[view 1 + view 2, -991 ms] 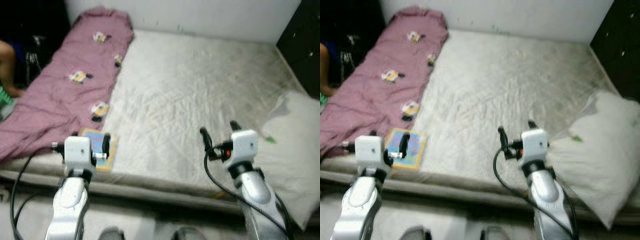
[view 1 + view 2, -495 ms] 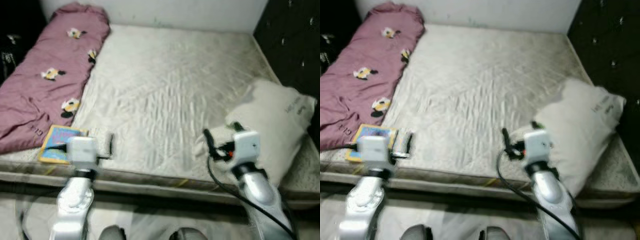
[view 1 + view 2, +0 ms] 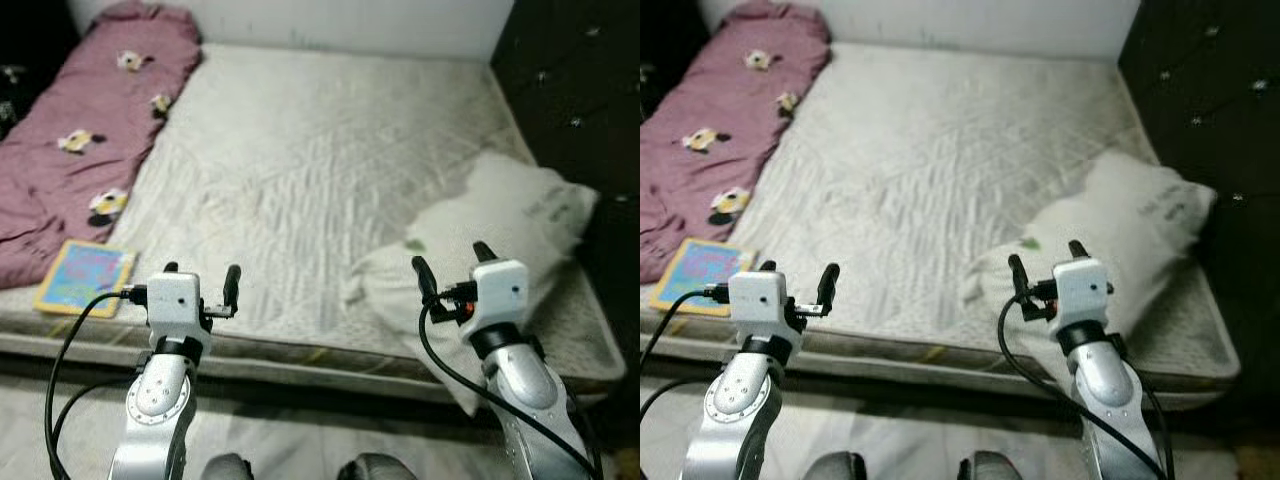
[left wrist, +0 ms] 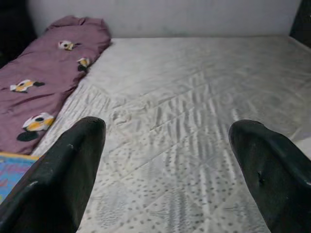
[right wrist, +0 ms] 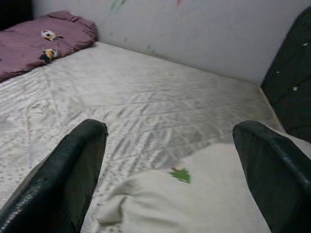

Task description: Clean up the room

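A bare white mattress [image 3: 330, 150] lies before me. A white pillow [image 3: 500, 215] with a small green mark rests on its near right corner. A purple blanket [image 3: 80, 130] with cartoon prints is bunched along the left side, and a colourful book [image 3: 85, 277] lies at the near left edge. My left gripper [image 3: 198, 282] hangs open over the mattress's front edge, right of the book. Over the pillow's near end my right gripper [image 3: 450, 263] is open too, holding nothing. The right wrist view looks across the pillow [image 5: 194, 204] toward the wall.
A dark tufted headboard [image 3: 570, 90] stands at the right of the mattress. A white wall [image 3: 330, 20] runs along the far side. Pale floor [image 3: 60, 410] lies between me and the mattress's front edge.
The whole view has swung to the right: the blanket and book slid left and the pillow came fully into sight. Both grippers stay open and held out in front.
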You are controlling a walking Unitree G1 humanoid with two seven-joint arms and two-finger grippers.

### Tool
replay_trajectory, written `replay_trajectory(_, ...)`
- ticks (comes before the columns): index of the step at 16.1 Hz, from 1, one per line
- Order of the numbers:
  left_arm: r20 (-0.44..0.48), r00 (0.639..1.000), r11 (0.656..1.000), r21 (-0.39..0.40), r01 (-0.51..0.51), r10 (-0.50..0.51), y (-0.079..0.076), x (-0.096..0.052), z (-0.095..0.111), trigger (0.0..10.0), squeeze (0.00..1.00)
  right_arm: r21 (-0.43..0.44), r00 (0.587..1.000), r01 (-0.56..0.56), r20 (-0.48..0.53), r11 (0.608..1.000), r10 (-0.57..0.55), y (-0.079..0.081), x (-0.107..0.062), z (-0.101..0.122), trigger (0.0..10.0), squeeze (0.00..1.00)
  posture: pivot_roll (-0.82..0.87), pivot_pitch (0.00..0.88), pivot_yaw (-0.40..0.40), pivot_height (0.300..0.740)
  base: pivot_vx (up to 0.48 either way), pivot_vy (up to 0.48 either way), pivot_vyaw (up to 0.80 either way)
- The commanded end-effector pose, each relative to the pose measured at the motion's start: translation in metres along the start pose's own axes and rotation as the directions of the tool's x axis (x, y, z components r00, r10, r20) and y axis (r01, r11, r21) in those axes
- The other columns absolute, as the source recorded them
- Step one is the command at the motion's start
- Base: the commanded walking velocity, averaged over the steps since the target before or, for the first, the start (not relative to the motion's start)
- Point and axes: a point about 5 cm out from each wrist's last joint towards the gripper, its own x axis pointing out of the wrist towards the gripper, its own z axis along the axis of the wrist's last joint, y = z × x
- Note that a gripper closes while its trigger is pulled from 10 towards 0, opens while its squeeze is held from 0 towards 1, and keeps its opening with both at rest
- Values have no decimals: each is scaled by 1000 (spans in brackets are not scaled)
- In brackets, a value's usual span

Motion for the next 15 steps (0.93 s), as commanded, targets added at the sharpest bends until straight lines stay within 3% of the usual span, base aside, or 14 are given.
replay_trajectory(1, 8, 1000, 1000, 17, -4, 4, 6, 0, 2, 10000, 0, 7, 1000, -5, 6, 1000, 5, 2, 1, 1, 10000, 0, -64, 90, -31, 740, 0, 0, 0)
replay_trajectory(6, 5, 1000, 1000, 30, -4, 4, 5, 0, 2, 10000, 0, 6, 1000, -5, 4, 1000, 5, 2, 1, 1, 10000, 0, -65, 90, -30, 740, 0, 0, 0)
replay_trajectory(15, -3, 1000, 1000, 24, -3, 3, 5, 0, 0, 10000, 0, 3, 1000, -8, 1, 1000, 8, 2, 0, 0, 10000, 0, -67, 93, -30, 740, 0, -355, 0)
